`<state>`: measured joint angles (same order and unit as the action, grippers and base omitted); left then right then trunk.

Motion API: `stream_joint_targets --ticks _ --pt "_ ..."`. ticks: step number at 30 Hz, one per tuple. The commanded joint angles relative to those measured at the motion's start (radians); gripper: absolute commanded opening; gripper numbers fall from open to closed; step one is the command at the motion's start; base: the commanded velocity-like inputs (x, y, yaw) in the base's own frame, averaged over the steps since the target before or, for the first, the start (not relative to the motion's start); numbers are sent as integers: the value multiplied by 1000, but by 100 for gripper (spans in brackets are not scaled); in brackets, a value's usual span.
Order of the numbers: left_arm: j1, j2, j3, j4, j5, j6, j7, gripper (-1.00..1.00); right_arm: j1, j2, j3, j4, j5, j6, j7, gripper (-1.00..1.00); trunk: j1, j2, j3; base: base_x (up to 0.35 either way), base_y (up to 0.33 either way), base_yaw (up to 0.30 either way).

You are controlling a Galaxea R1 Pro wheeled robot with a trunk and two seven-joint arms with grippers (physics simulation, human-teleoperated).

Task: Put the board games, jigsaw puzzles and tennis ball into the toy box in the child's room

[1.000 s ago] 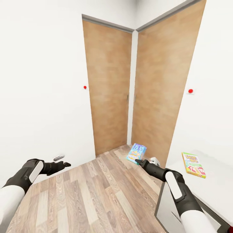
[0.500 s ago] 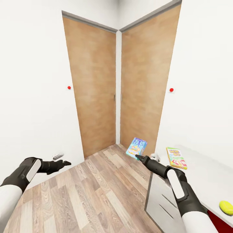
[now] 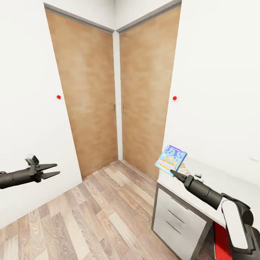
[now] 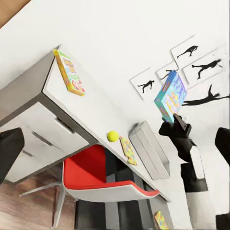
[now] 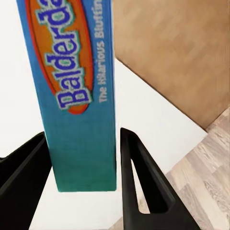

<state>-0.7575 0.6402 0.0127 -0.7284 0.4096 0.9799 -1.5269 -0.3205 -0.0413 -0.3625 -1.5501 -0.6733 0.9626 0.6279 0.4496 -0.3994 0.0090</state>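
Blue cardboard board-game box (image 3: 171,157), pinched in the right gripper's (image 3: 173,173) fingers, now hangs over the white table (image 3: 216,180) after the turn, nearing delivery; the left gripper's (image 3: 50,170) fingers spread.

Two doors (image 3: 94,97) meet in the room's corner, straight ahead. The surface (image 3: 216,180) stands to the right against the wall, drawers (image 3: 180,220) beneath its near end and a chair (image 4: 96,175) tucked under it. The board game (image 3: 171,157) hangs above the surface's near end, between the right gripper's (image 5: 81,158) fingers. On the surface lie another board game (image 4: 69,73), then the tennis ball (image 4: 112,136), a jigsaw puzzle (image 4: 128,150) and the toy box (image 4: 149,149) beside it.
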Motion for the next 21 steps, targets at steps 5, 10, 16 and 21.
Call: stream_joint_targets --ticks 5,10,16,21 --pt "7 19 2 -52 8 18 -44 100 24 0 -150 -6 -3 69 144 -100 0 -1 -5 0 0 -247" --pt "11 7 -6 -105 8 17 -44 100 42 -6 -217 -7 -2 81 241 -100 0 -1 -9 0 0 -247" --pt "12 7 -5 -110 11 14 -44 100 46 -15 -229 -4 1 82 260 -100 0 -1 -14 0 0 -235" --pt "13 7 -5 -107 12 12 -44 100 46 -15 -231 -1 3 82 262 -100 0 -1 -20 0 0 -216"
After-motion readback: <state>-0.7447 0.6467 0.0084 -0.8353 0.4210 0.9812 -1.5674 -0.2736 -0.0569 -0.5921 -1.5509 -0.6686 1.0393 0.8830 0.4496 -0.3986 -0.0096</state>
